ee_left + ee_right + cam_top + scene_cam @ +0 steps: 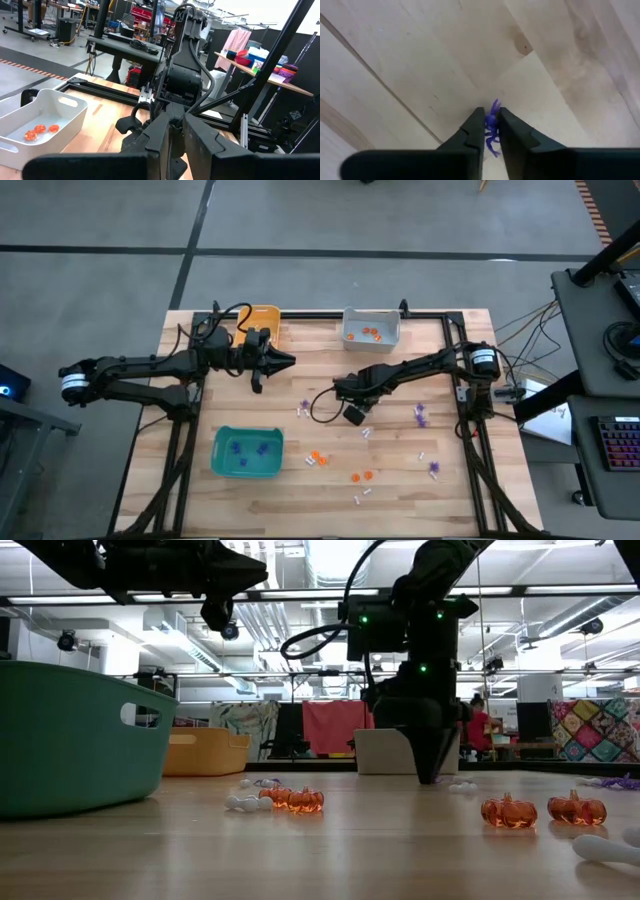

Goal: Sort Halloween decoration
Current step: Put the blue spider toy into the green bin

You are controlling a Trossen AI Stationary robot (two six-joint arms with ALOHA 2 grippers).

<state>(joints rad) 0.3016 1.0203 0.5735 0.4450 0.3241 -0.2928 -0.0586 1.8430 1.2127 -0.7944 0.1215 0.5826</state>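
While left tool [285, 361] hovers closed, right tool [490, 125] points down, pinching purple trinket [492, 120]

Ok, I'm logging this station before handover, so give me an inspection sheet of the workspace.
Surface: wooden table, bare between the items.
Job's things: purple, orange and white trinkets lie loose mid-table; orange pumpkins in the grey bin; purple pieces in the teal bin; yellow bin contents cannot be told.
Clutter: nothing seen.
Grippers: right gripper down at the table, closed on a purple trinket; left gripper held above the table near the yellow bin, fingers together.
Cables: black loop by the right arm; wires off the table's right edge.
Surroundings: workshop, a person in red far behind.
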